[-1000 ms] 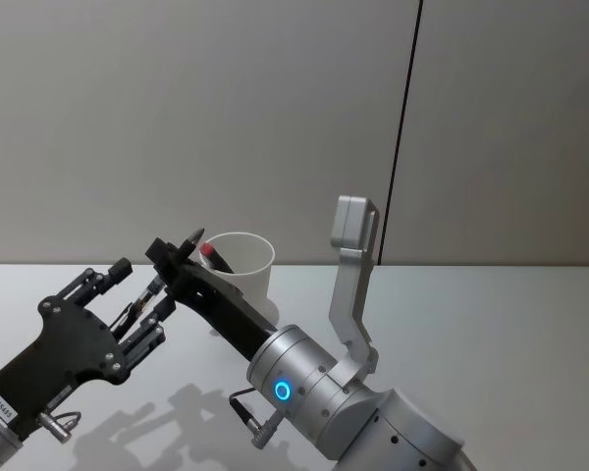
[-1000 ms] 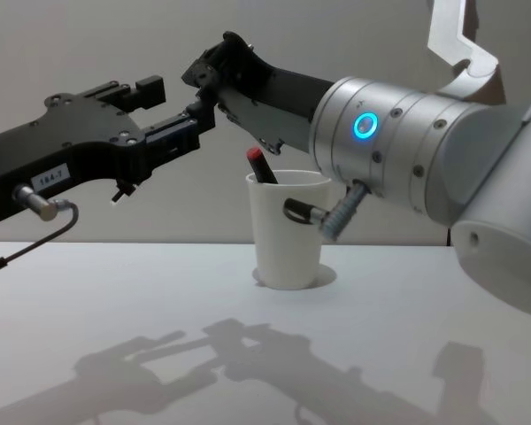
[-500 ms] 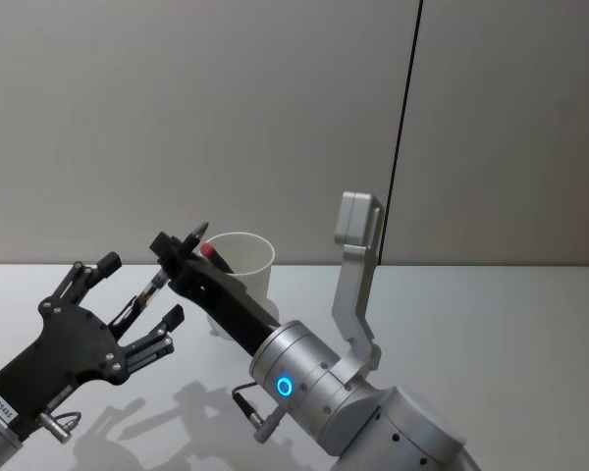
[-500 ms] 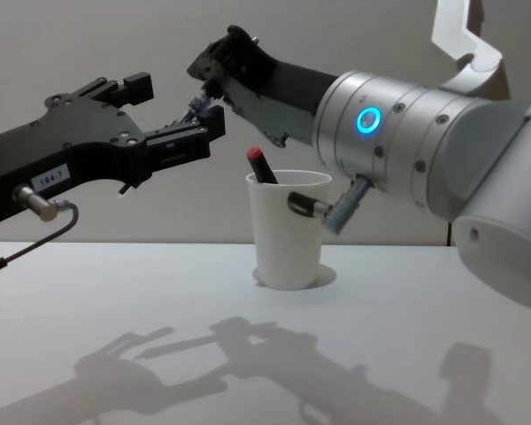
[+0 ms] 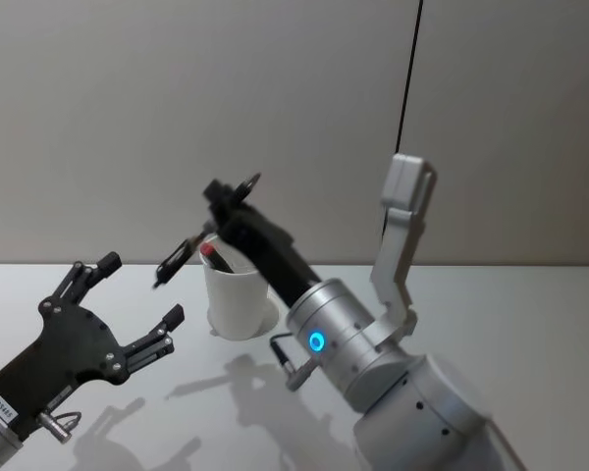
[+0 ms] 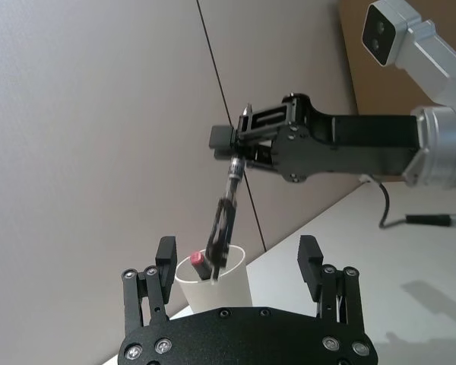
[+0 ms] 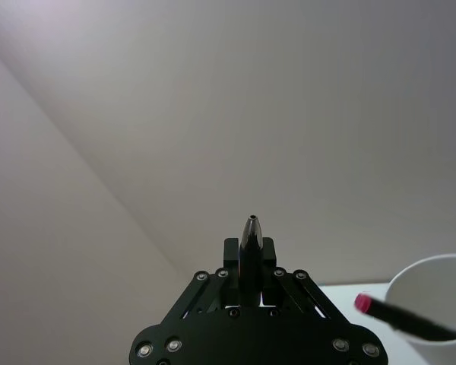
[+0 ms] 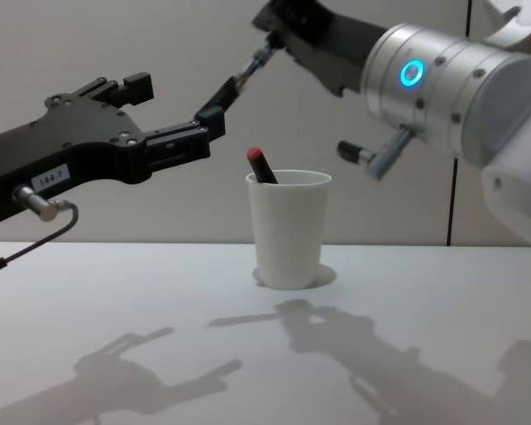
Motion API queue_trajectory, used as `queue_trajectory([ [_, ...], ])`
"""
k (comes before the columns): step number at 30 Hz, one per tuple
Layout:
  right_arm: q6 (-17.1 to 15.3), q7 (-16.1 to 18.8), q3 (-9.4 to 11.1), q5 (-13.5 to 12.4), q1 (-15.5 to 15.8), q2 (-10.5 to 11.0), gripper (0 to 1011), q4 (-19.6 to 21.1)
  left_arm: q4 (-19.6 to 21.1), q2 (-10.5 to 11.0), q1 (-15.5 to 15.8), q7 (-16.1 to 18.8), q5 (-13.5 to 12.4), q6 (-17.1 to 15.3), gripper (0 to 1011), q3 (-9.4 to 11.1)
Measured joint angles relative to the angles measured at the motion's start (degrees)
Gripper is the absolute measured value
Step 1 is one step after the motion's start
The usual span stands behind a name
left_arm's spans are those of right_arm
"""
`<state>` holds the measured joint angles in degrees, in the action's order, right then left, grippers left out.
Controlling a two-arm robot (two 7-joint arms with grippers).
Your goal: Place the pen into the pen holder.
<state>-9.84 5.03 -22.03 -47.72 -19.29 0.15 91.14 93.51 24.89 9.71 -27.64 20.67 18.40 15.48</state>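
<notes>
My right gripper is shut on a black pen near its upper end. The pen hangs tilted in the air, its lower end above and to the left of the pen holder, a white paper cup standing on the table. A red-tipped pen leans inside the cup. My left gripper is open, left of the cup and below the pen, holding nothing. In the right wrist view the pen's tip sticks up between the fingers.
The white table stretches around the cup, with only arm shadows on it. A grey wall with a dark vertical seam stands behind. My right arm's silver body fills the near right.
The left gripper opened wider. The right gripper, still holding the pen, rose and swung right, toward the cup. The cup has not moved.
</notes>
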Motion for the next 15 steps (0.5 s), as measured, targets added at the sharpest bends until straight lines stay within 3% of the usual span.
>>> queue_trajectory([
  [8, 3.1, -1.7, 1.8, 1.8, -2.5, 0.1, 151, -2.2, 0.0, 0.0, 0.0, 0.0, 0.0, 0.0, 1000, 0.0],
  [15, 7.2, -3.5, 3.3, 5.0, -6.9, -0.2, 151, -7.8, 0.0, 0.0, 0.0, 0.0, 0.0, 0.0, 1000, 0.0],
])
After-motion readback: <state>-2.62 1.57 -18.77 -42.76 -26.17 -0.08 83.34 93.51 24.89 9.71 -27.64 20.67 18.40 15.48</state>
